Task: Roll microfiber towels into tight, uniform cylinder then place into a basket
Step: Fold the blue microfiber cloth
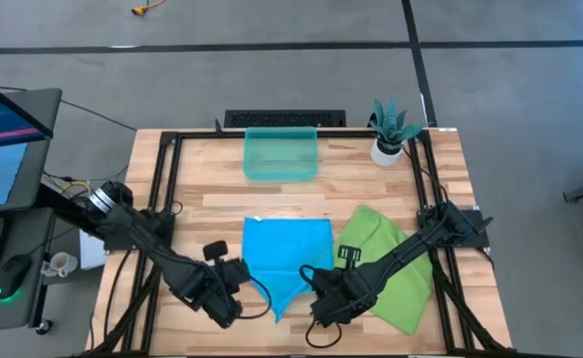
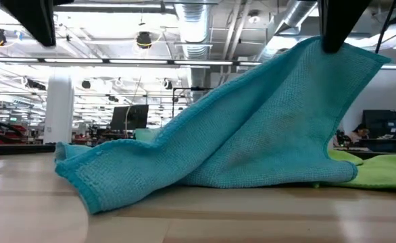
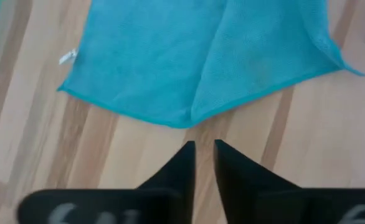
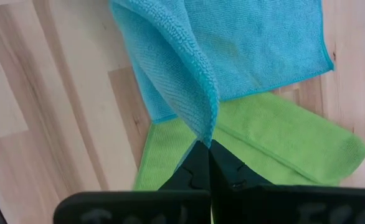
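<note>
Tabletop [image 1: 222, 199] of pale wood planks in a black frame, standing on a grey floor crossed by dark lines; from my remote station I see a monitor [image 1: 3, 129] and mouse [image 1: 13, 267] on a side desk beside the left arm. The low view looks into a large hall with ceiling ducts and strip lights. The blue towel [image 1: 284, 254] lies near the front centre, the green towel [image 1: 391, 264] just beside it and partly under it. The basket [image 1: 282, 154] sits at the table's far edge, a potted plant [image 1: 389, 134] near it. The right gripper [image 4: 206, 144] is clamped on a lifted blue corner. The left gripper [image 3: 204, 144] hovers over bare wood, fingers slightly parted, holding nothing
</note>
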Controlling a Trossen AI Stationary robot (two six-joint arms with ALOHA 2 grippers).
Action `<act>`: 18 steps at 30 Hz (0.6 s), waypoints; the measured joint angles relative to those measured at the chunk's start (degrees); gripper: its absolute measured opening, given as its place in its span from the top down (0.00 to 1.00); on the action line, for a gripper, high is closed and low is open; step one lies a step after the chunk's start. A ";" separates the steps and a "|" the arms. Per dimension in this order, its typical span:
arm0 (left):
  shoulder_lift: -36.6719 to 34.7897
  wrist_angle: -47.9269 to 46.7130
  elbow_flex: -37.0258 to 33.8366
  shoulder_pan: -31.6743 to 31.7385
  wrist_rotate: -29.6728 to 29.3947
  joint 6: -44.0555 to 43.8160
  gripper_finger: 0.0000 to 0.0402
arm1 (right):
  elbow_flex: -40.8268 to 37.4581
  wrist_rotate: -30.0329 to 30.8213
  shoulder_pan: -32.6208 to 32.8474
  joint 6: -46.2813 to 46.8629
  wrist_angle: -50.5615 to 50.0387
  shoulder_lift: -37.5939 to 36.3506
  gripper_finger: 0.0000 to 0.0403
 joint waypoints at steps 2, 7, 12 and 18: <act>2.01 2.42 -0.02 0.00 -0.30 0.18 0.78 | 0.00 0.00 -0.05 0.00 0.06 0.00 0.99; 6.45 13.02 -0.02 0.01 -0.92 6.80 0.65 | 0.02 -0.02 -0.62 -0.04 0.05 0.00 0.99; 8.85 22.10 -0.02 -0.28 -5.61 9.58 0.60 | 0.02 0.02 -0.85 -0.09 -0.02 0.00 0.99; 11.37 30.58 -0.02 -0.23 -7.94 8.26 0.60 | 0.03 -0.01 -0.76 -0.18 -0.24 0.00 0.99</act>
